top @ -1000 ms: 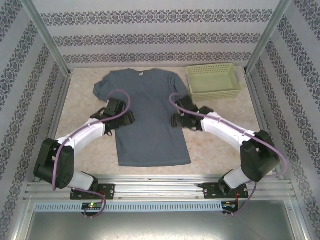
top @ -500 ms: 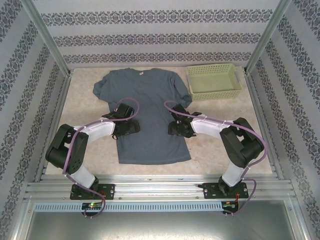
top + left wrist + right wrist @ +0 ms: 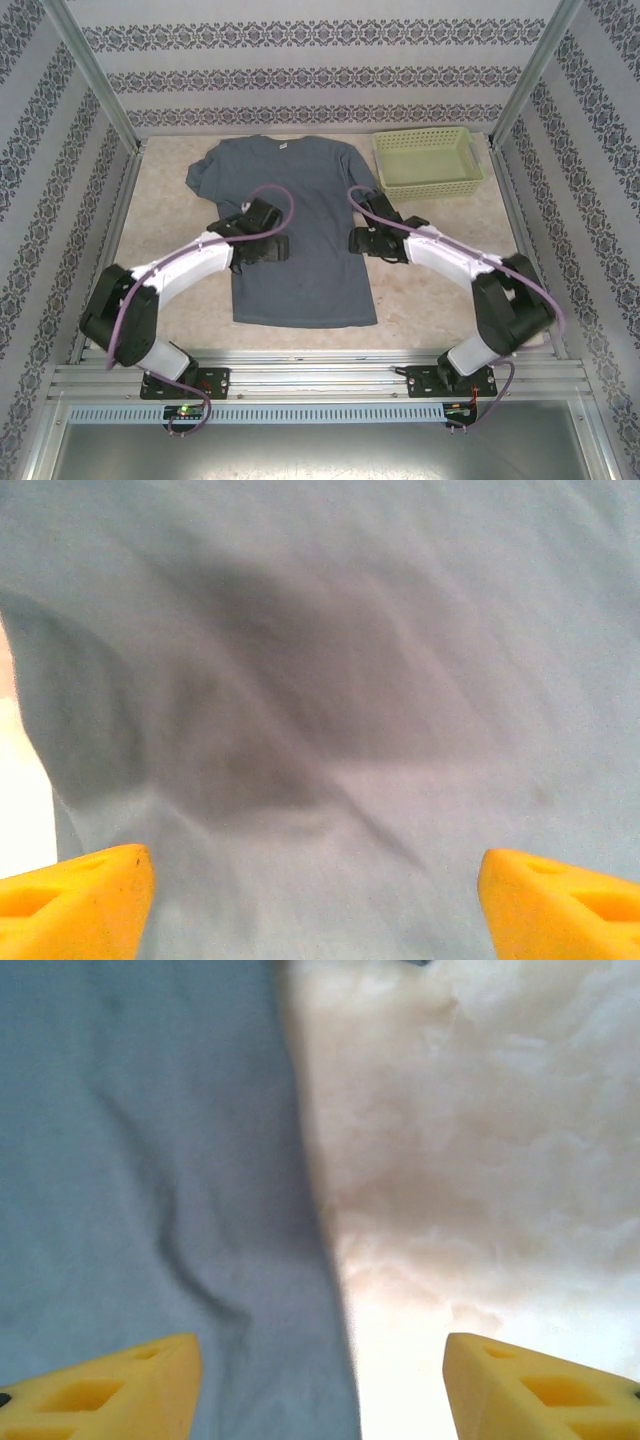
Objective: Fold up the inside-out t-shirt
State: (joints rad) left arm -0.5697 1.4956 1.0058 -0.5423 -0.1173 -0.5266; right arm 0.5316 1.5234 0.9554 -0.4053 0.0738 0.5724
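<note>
Right fingers (image 3: pixel 110 1385) back out at t-shirt's (image 3: pixel 300 200) side edge, spread; left fingers (image 3: pixel 75 895) spread mid-cloth.

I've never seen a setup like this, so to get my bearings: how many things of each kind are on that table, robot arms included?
Blue-grey t-shirt: 1
Light green basket: 1
Robot arms: 2, the left arm and the right arm
Total: 4
</note>
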